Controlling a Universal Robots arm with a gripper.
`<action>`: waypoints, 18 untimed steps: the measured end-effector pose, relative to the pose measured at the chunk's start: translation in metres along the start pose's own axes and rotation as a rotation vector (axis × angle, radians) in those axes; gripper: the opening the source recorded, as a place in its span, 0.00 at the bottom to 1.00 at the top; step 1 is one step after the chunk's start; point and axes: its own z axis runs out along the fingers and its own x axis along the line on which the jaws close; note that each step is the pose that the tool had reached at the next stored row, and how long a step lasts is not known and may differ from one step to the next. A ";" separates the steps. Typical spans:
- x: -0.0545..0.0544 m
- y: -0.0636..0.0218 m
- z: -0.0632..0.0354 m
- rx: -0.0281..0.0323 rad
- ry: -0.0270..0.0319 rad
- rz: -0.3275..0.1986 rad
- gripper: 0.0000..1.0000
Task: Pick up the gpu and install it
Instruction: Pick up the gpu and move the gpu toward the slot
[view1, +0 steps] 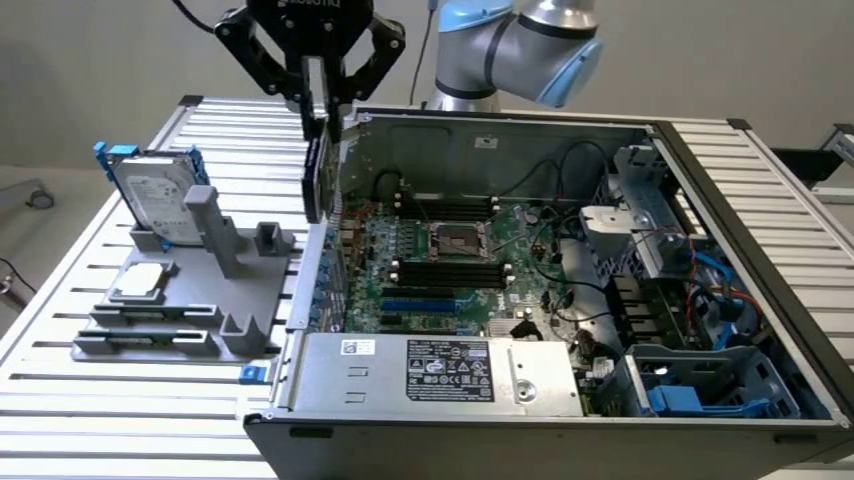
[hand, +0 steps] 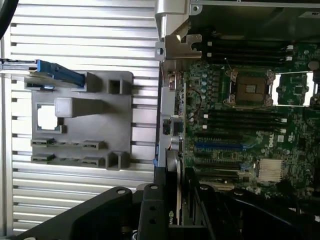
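gpu (view1: 318, 170): hangs upright and edge-on from the gripper, its black face and thin board forming one dark strip.
gpu position: above the edge of the computer case (view1: 507, 118) on the exterior view's left, lower end level with the case wall there. Whether it is just inside or just outside that wall cannot be told. It is not seated in any slot.
Gripper (view1: 315, 75): black fingers clamped on the card's upper end, one on each flat face. In the wrist view the card runs straight down between them.
Motherboard (view1: 534, 285): lies flat in the open case. The CPU socket (view1: 451, 238) sits between dark memory slots, and blue expansion slots (view1: 416, 300) lie nearer the power supply (view1: 427, 375).
Grey fixture (view1: 174, 300): on the slatted table (view1: 80, 420), beside the case on the exterior view's left.
Hard drive (view1: 154, 195): stands in its blue frame at the fixture's far end.
Processor chip (view1: 143, 283): rests flat in a square recess of the fixture.
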 end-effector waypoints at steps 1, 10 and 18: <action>-0.005 -0.0003 0.0007 -0.0001 0.0021 0.000 0.27; -0.046 -0.0021 0.0139 0.0002 0.0050 0.000 0.27; -0.083 -0.0031 0.0268 0.0003 0.0049 0.000 0.27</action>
